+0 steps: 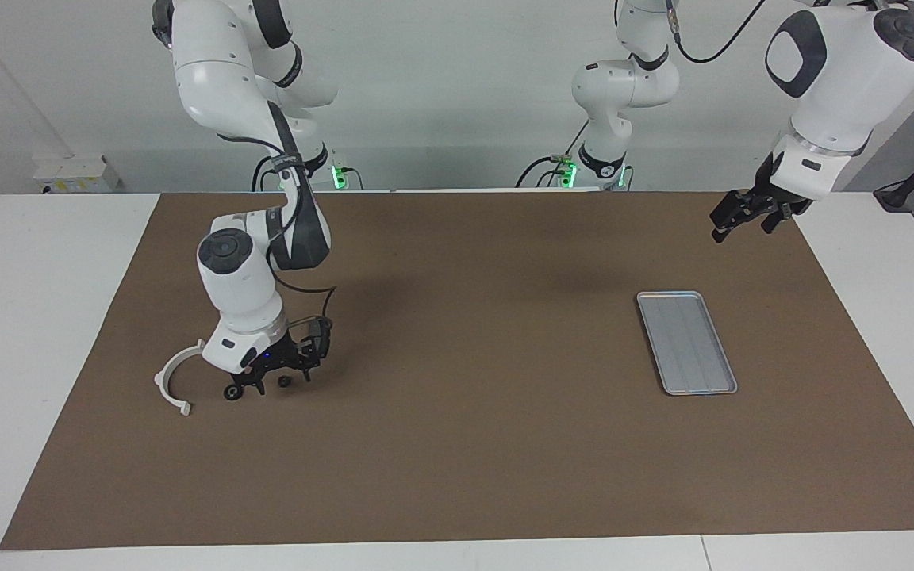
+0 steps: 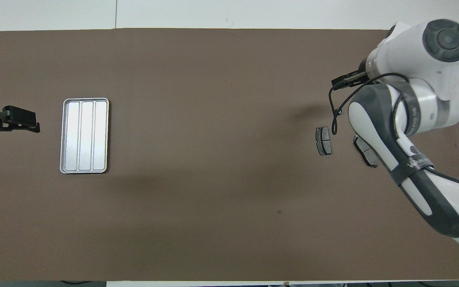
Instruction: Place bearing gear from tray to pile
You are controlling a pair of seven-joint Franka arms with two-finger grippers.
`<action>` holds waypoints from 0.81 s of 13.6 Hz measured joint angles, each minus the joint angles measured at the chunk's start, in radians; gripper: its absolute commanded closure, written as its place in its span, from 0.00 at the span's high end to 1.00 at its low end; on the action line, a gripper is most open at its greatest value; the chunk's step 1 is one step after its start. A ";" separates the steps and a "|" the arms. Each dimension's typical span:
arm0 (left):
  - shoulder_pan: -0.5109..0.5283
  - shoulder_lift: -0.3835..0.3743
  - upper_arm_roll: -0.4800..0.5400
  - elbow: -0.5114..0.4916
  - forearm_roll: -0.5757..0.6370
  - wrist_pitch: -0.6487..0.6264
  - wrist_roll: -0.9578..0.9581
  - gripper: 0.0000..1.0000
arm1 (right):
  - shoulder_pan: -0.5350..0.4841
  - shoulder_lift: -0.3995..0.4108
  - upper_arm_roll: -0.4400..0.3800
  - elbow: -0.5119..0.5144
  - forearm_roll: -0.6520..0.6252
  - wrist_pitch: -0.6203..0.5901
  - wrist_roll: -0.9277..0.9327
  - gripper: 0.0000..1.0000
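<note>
The bearing gear [image 1: 231,392], a small black ring, lies on the brown mat beside the white half-ring bracket [image 1: 174,381] of the pile. My right gripper [image 1: 270,385] hangs well above the mat next to the gear, open and holding nothing. In the overhead view the right arm hides the gear and the bracket. Two dark grey plates [image 2: 324,140] [image 2: 367,153] of the pile lie close by, the second partly under the arm. The silver tray [image 1: 687,342] [image 2: 84,135] holds nothing. My left gripper [image 1: 731,216] [image 2: 20,119] waits open in the air at the left arm's end.
A brown mat [image 1: 465,444] covers most of the white table. The right arm's elbow and forearm [image 2: 408,131] stand high over the pile.
</note>
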 measured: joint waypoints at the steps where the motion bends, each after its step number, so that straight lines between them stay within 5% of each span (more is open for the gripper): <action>1: 0.000 0.000 0.000 0.000 0.000 0.000 0.000 1.00 | -0.007 -0.025 -0.004 0.063 0.000 -0.091 0.000 1.00; 5: 0.000 0.000 0.000 0.000 0.000 0.000 0.000 1.00 | -0.052 -0.170 -0.006 0.135 0.011 -0.335 0.002 1.00; 11: 0.000 0.000 0.000 0.000 0.000 0.000 0.000 1.00 | -0.117 -0.390 -0.009 0.053 0.020 -0.500 0.056 1.00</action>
